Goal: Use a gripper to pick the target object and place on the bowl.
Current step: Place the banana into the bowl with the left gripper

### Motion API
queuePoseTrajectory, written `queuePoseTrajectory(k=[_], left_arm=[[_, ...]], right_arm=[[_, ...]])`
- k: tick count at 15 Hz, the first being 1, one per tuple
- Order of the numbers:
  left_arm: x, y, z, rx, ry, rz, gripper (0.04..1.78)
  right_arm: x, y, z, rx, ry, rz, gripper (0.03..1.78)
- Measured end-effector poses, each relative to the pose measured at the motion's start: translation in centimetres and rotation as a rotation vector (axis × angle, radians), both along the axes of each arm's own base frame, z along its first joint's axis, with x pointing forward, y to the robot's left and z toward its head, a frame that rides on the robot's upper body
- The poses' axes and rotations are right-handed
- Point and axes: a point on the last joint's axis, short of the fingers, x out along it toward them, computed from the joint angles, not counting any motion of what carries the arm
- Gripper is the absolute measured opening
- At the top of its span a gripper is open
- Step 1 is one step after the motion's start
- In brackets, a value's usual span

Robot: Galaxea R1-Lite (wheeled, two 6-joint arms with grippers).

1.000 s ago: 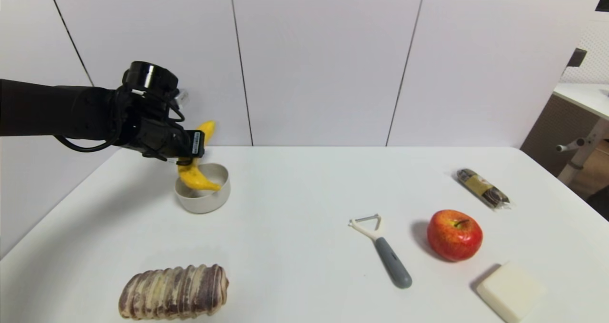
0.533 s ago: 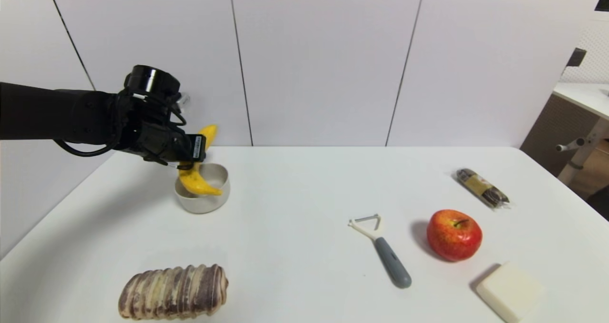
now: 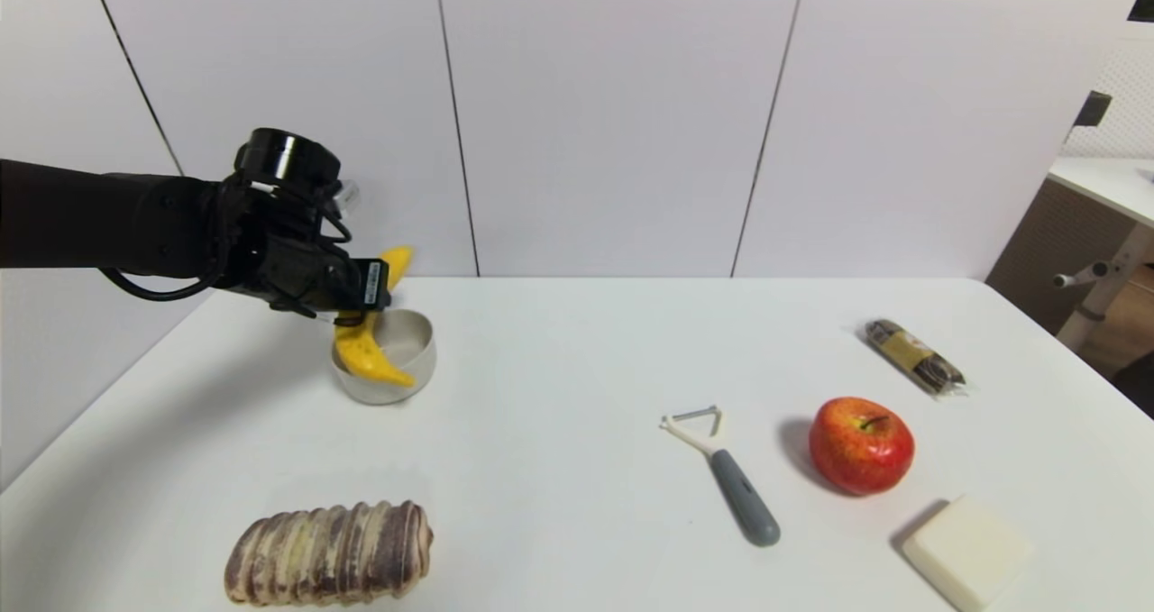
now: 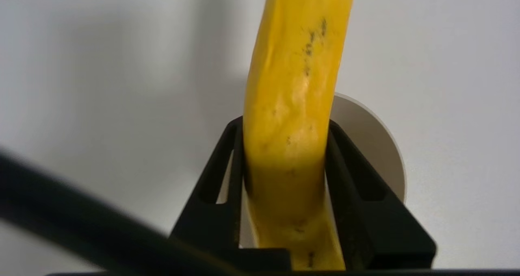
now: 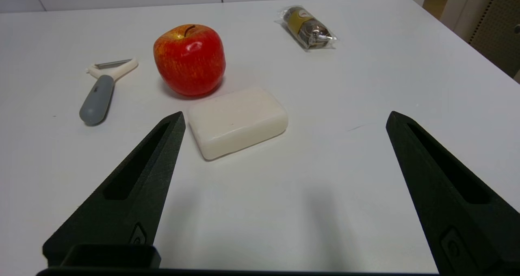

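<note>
My left gripper (image 3: 353,310) is opening on the yellow banana (image 3: 368,352) and still has it over the light-grey bowl (image 3: 410,379) at the table's far left. The banana's lower end hangs over the bowl's front rim; its upper end sticks up behind the gripper. In the left wrist view the banana (image 4: 292,89) runs between the two black fingers (image 4: 231,162), with the bowl's rim (image 4: 378,146) showing beneath. My right gripper (image 5: 284,119) is open and empty, low over the table's front right; it does not show in the head view.
A brown-striped bread loaf (image 3: 329,553) lies front left. A grey-handled peeler (image 3: 726,477), a red apple (image 3: 861,445), a white soap bar (image 3: 969,553) and a wrapped snack (image 3: 915,357) lie at the right. They also show in the right wrist view, the soap (image 5: 237,121) nearest.
My left gripper has come down a little with the banana. The banana's lower end has come down across the bowl's front rim and swung slightly left.
</note>
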Motion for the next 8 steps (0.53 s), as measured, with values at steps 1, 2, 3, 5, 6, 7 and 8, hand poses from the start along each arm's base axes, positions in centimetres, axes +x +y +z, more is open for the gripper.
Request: queuePoseTrajectory(k=[1, 2, 3, 5, 6, 7, 8], left_arm=[[-0.07, 0.01, 0.01, 0.001, 0.000, -0.002, 0.85], [-0.13, 0.01, 0.02, 0.002, 0.000, -0.003, 0.95], [-0.17, 0.02, 0.08, 0.004, -0.001, -0.004, 1.03], [-0.22, -0.01, 0.16, 0.004, -0.004, -0.005, 1.19], [-0.23, -0.07, 0.25, 0.003, -0.011, -0.007, 1.25], [-0.20, -0.12, 0.38, 0.001, -0.023, -0.009, 1.31], [-0.17, -0.17, 0.56, 0.000, -0.037, -0.011, 1.35]], right_arm=[[0.00, 0.00, 0.00, 0.000, 0.000, 0.000, 1.71], [0.00, 0.00, 0.00, 0.000, 0.000, 0.000, 1.71], [0.00, 0.00, 0.00, 0.000, 0.000, 0.000, 1.71], [0.00, 0.00, 0.00, 0.000, 0.000, 0.000, 1.71], [0.00, 0.00, 0.00, 0.000, 0.000, 0.000, 1.71], [0.00, 0.00, 0.00, 0.000, 0.000, 0.000, 1.71], [0.00, 0.00, 0.00, 0.000, 0.000, 0.000, 1.71]])
